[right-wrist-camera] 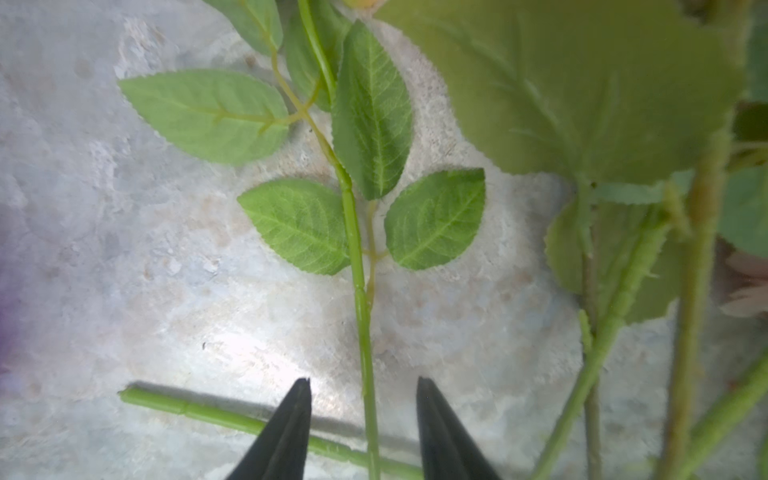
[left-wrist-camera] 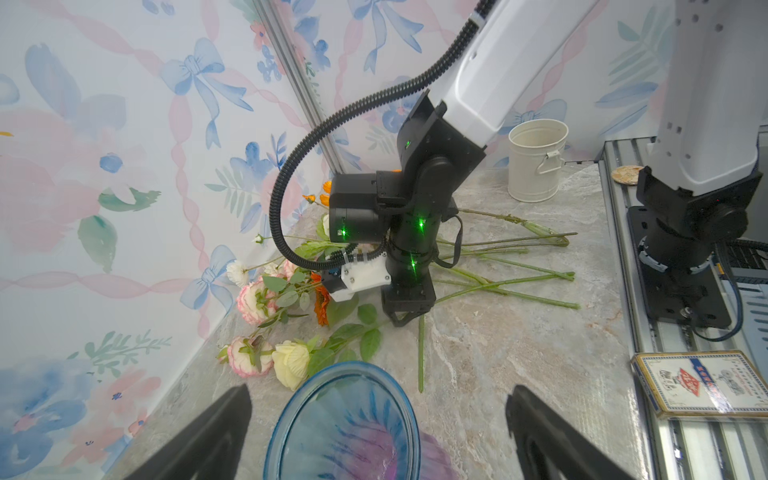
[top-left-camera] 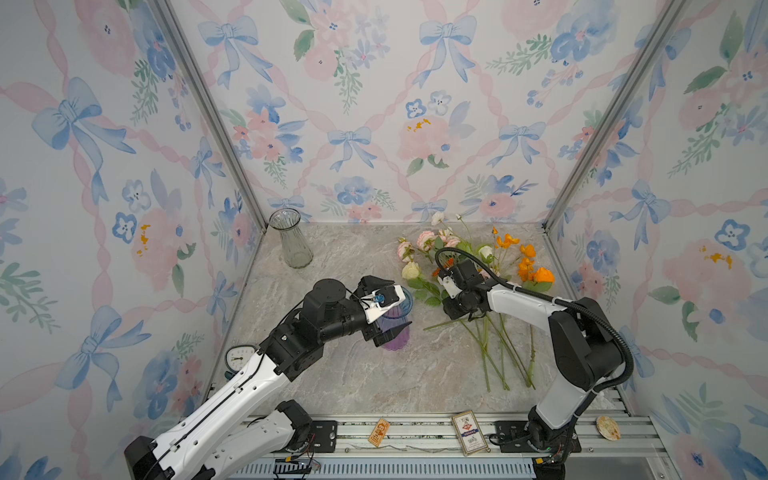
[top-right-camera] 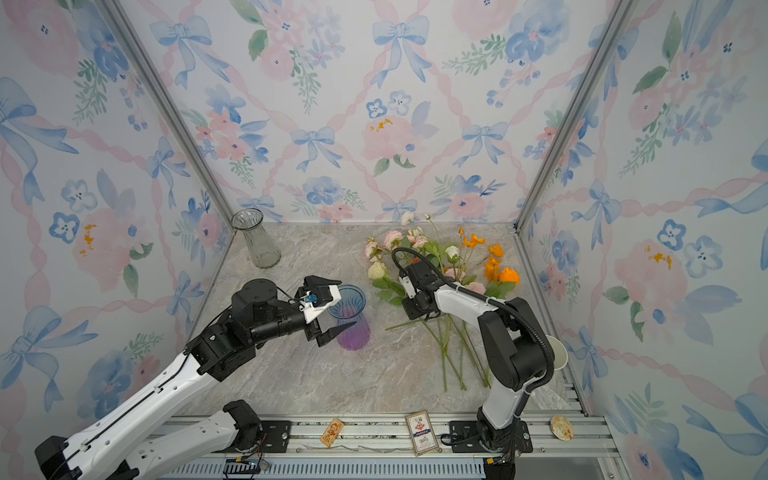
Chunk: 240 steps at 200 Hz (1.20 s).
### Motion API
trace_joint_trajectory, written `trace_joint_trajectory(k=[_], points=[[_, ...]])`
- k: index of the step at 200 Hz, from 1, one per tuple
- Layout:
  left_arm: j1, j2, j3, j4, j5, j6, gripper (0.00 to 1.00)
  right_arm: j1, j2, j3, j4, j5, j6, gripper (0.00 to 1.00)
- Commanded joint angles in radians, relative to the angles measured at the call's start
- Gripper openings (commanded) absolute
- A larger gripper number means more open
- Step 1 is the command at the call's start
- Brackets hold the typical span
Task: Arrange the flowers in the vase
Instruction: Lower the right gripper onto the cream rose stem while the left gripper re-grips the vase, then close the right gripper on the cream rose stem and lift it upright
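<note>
Flowers (top-left-camera: 485, 251) look light and springy: right hand (right-wrist-camera: 363, 380), half-open, straddles a bare stem (right-wrist-camera: 359, 291) below its leaves (right-wrist-camera: 299, 226); left hand (left-wrist-camera: 379, 390) gapes wide around the blue vase (left-wrist-camera: 345, 436).

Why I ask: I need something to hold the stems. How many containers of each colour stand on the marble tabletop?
Clear glass vase: 1
Blue and purple vase: 1
White pail: 1
Total: 3
</note>
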Motion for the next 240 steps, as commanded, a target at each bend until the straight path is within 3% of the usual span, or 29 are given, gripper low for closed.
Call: trace_joint_trajectory(k=[1, 97, 152, 190, 220, 240], points=[[0.001, -0.027, -0.02, 0.041, -0.016, 0.016, 0.98, 0.007, 0.015, 0.037, -0.075, 0.004, 0.008, 0.4], [0.004, -0.029, -0.03, 0.044, -0.031, 0.028, 0.98, 0.023, 0.053, 0.047, -0.114, 0.041, -0.008, 0.37], [0.004, -0.035, -0.035, 0.048, -0.033, 0.032, 0.98, 0.023, 0.024, 0.033, -0.108, 0.036, -0.023, 0.23], [0.003, -0.045, -0.045, 0.056, -0.043, 0.037, 0.98, 0.024, 0.016, 0.037, -0.12, 0.015, -0.058, 0.21], [-0.003, -0.056, -0.042, 0.056, -0.046, 0.035, 0.98, 0.024, 0.013, 0.043, -0.12, 0.007, -0.078, 0.0], [-0.002, -0.079, -0.062, 0.075, -0.073, 0.045, 0.98, 0.026, -0.007, 0.046, -0.117, -0.005, -0.086, 0.0]])
